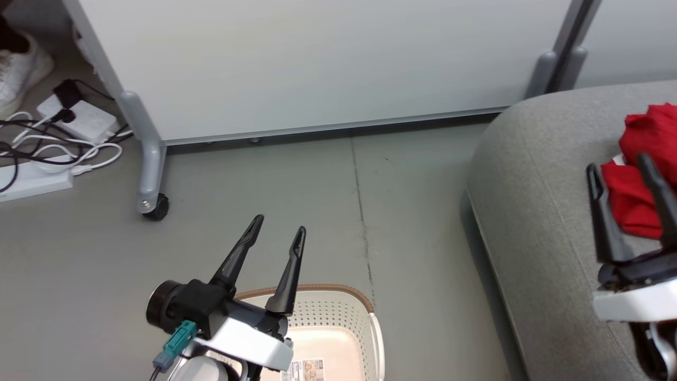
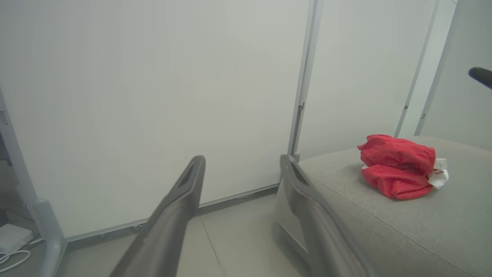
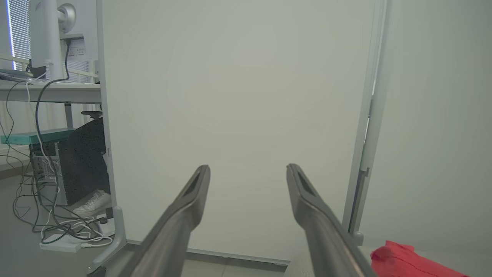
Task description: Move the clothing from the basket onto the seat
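My two pincers both stand wide apart with nothing between their fingers. My right gripper [image 1: 618,161] hangs over the large grey fabric-upholstered seat [image 1: 534,185]. Its dark fingers are just short of the clothing [image 1: 650,132], a bright red crumpled heap lying on top of the seat, well in from its rounded corner. My left gripper [image 1: 280,223] is off the seat's left side, above the far rim of the small white perforated basket with a brown woven-look rim [image 1: 328,289]. The basket stands on the floor left of the seat, with a strip of bare grey floor [image 1: 412,222] between the two. Beyond the seat a tall white partition panel [image 1: 317,63] closes off the far side, and its lower edge runs close to the seat's far corner. Further left of the seat, past the panel's grey castered leg [image 1: 151,174], white power strips with tangled cables [image 1: 53,143] lie on the floor beside a white shoe [image 1: 16,69]. From the head view I get the basket, its pale bottom and the open floor. The left wrist view adds the clothing side-on, as two stacked red folds with a small white tag [image 2: 440,175] at one end, and the seam along the seat's edge. The right wrist view catches a red corner of the clothing low down. Left of the panel it also takes in a desk [image 3: 50,92] with a dark computer tower [image 3: 80,161] beneath it.
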Tool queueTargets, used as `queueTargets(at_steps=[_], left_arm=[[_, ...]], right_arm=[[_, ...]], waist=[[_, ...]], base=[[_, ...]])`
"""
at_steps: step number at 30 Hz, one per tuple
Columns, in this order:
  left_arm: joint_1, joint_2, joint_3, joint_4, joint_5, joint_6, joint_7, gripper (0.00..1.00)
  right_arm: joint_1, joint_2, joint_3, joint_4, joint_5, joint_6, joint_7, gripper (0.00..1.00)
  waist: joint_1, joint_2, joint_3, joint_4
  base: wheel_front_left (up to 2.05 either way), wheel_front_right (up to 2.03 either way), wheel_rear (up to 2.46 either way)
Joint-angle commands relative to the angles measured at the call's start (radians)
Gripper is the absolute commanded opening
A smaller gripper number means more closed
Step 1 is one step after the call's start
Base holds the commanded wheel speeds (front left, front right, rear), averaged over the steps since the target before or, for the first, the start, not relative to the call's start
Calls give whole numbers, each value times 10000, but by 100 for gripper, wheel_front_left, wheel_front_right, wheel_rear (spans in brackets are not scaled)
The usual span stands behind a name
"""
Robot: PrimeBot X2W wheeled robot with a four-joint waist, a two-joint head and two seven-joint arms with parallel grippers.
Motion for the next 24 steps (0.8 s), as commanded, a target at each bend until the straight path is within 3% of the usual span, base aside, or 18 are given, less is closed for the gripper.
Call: queueTargets(at_steps=[1,15,24], left_arm=[[198,23,179,74,58,132,1,100],[1023,27,722,781,-385,701,1,100],[1246,26,744,973,-457,897,1,100]], right_arm=[[300,146,83,164,-202,2,0,100],[1204,1775,-423,1154,-1388,2,0,100],[1513,2030,-312,1692,-1971,2,0,100]], waist=[[0,0,-143,373],[0,0,-356,1048],[0,0,-396,1104]], base=[[0,0,0],[0,0,0],[0,0,0]])
